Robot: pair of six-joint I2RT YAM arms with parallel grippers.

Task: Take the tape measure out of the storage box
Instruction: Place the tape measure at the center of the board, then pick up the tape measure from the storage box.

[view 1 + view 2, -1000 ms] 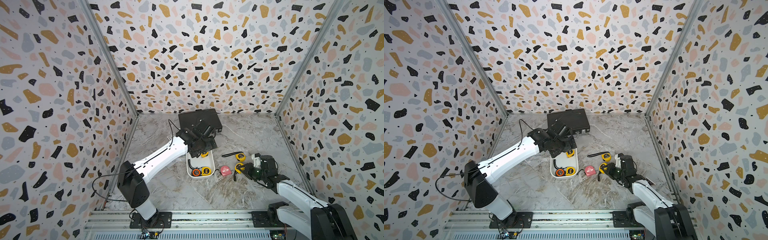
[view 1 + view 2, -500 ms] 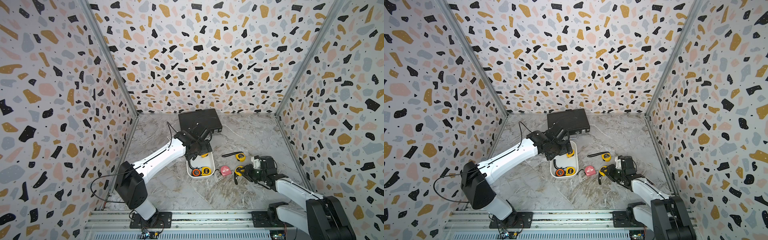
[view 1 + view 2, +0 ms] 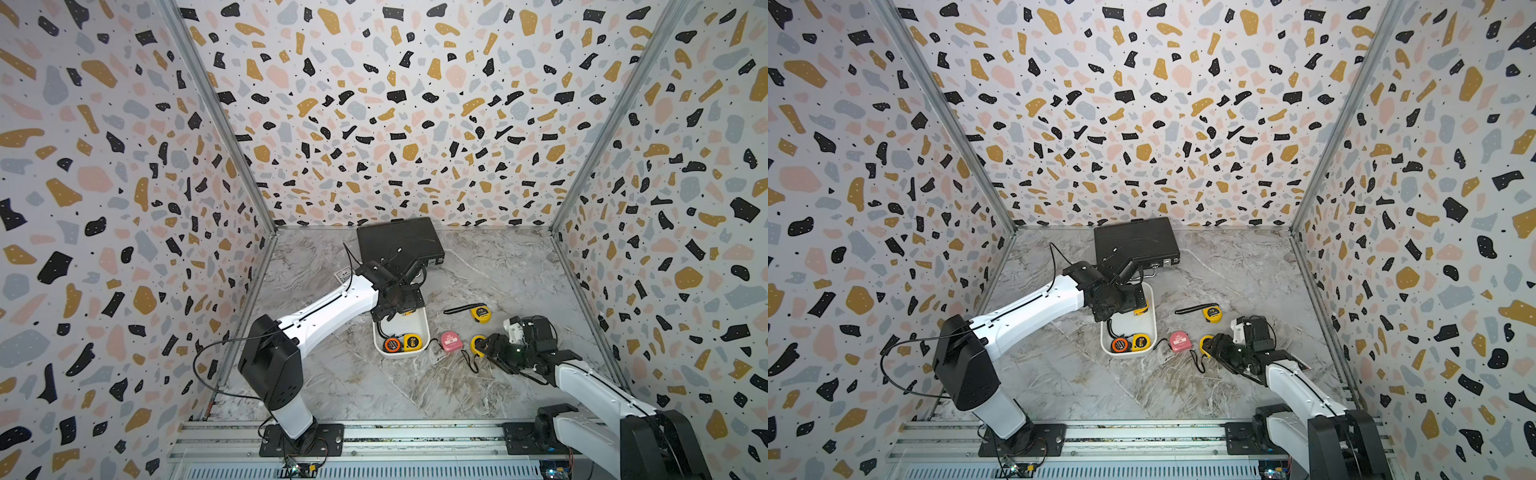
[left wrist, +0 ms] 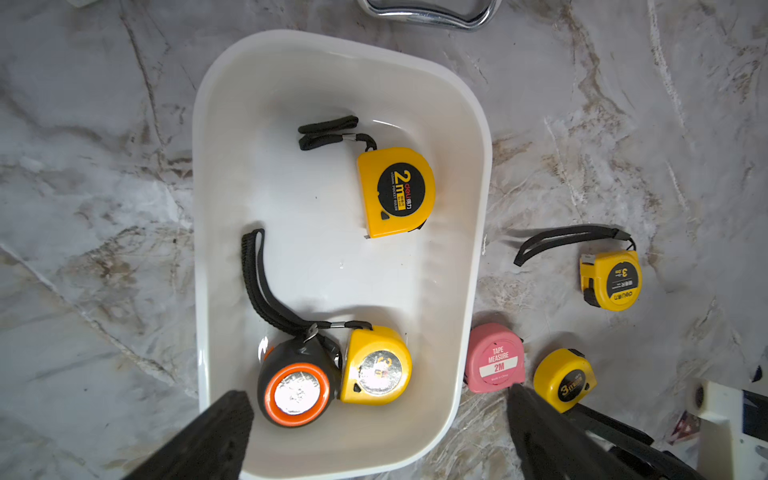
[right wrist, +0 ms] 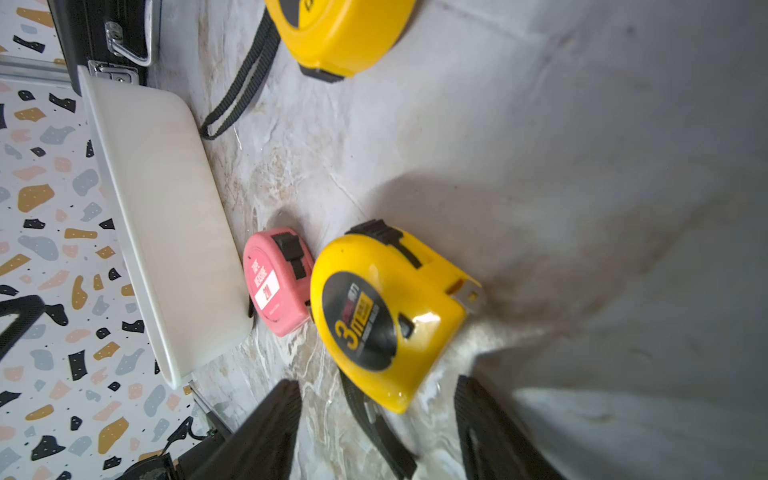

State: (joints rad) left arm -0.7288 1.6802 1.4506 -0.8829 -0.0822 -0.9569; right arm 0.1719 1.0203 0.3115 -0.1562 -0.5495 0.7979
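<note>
in both top views the left arm's wrist covers the far half of the storage box (image 3: 427, 332), so the left end effector (image 4: 374, 395) cannot be made out there. only the left wrist view shows it: two dark fingers (image 4: 208, 440), cut off by the frame edge, spread wide and released. they hang over one end of the box and grip nothing.

the right end effector (image 5: 376, 388) is also cut off in its own wrist view. its black fingers stand apart on either side of one end of a yellow 3m tape measure (image 5: 386, 316), with a gap on each side. it is released, and that tape lies flat on the marble surface (image 5: 582, 166). a black strap (image 5: 374, 432) trails out from under the tape and is blurred.

of the black case (image 3: 397, 243) behind the box, the left wrist view catches only a chrome handle (image 4: 424, 16), cropped at the frame edge.

the top views show two tapes in the box plus a yellow sliver under the wrist. the left wrist view shows all three. a yellow 2m tape measure (image 4: 397, 193) lies alone mid-box. a black and orange tape measure (image 4: 295, 388) and a yellow tape measure with a silver disc (image 4: 376, 365) sit side by side, touching, at the end under the fingers.

three more tapes lie outside on the surface. a pink tape measure (image 4: 494, 361) is just beside the box wall, and i cannot tell whether it touches. the 3m one is near it. a yellow tape measure with a long strap (image 4: 611, 280) lies further off.
</note>
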